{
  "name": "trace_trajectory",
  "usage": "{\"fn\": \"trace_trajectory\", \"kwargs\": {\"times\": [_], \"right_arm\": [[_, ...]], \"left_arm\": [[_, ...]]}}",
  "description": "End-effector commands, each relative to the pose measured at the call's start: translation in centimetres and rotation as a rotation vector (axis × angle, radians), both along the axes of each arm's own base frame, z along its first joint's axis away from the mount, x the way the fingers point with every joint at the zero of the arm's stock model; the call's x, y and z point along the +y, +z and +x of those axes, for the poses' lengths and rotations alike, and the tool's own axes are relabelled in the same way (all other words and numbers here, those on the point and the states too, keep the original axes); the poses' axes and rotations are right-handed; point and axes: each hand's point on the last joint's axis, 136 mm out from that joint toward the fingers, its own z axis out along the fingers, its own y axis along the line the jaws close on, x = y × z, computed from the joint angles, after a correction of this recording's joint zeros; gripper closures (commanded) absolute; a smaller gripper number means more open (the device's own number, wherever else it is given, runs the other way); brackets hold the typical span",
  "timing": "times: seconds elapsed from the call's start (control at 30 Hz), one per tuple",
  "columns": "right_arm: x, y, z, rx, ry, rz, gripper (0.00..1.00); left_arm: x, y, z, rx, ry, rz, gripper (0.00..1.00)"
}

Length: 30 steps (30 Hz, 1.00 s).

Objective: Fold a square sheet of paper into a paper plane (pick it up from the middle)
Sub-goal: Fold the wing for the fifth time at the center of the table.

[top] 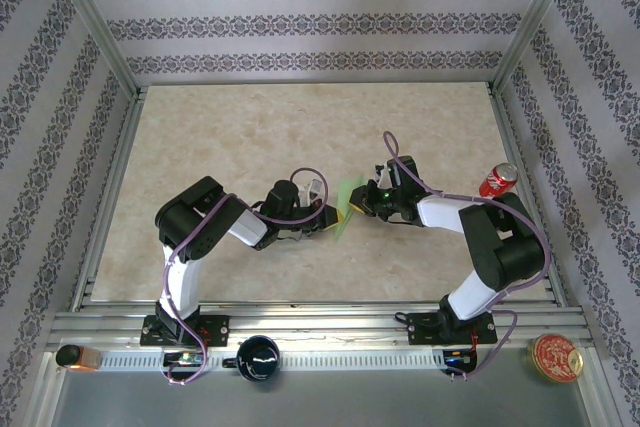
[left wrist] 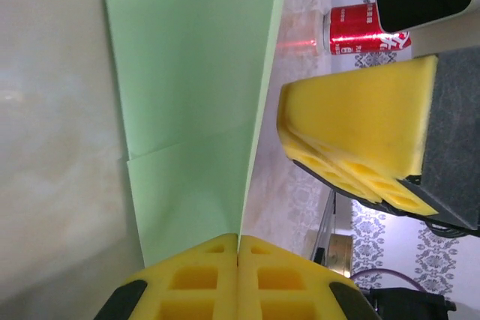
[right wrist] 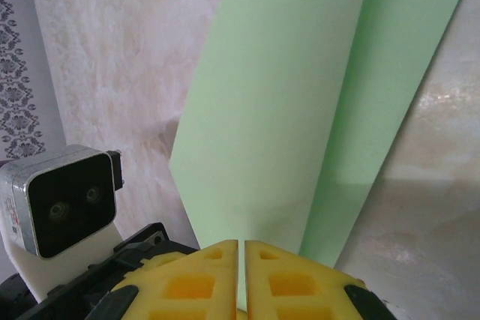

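Fingers (left wrist: 187,286) of left gripper (left wrist: 238,241) pressing shut on edge of square sheet of paper (left wrist: 187,73), already folded into narrow strip, hanging mid-table between arms. Right gripper (right wrist: 241,249) facing it, pinching same sheet, jaws nearly closed. Likely risks: arms pulling apart or twisting unevenly, thin paper tearing or slipping out, crease going skew. Fingertips sitting close, possibly bumping. Red soda can (top: 498,179) standing beyond right arm, well apart, blocking nothing.
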Motion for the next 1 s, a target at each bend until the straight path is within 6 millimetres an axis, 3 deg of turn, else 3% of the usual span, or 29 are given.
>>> {"fn": "trace_trajectory", "kwargs": {"times": [0.0, 0.63, 0.87, 0.97], "right_arm": [[0.7, 0.5, 0.4, -0.026, 0.035, 0.021, 0.87], [1.1, 0.4, 1.2, -0.035, 0.035, 0.051, 0.87], [-0.7, 0.4, 1.4, -0.027, -0.025, 0.011, 0.85], [-0.6, 0.5, 1.2, -0.024, -0.01, 0.017, 0.86]], "left_arm": [[0.5, 0.1, 0.7, 0.001, 0.036, -0.032, 1.0], [0.2, -0.9, 0.7, 0.063, 0.013, -0.015, 1.0], [-0.2, -0.9, 0.6, 0.085, -0.023, -0.003, 1.0], [-0.2, -1.0, 0.6, 0.106, -0.027, -0.007, 1.0]]}}
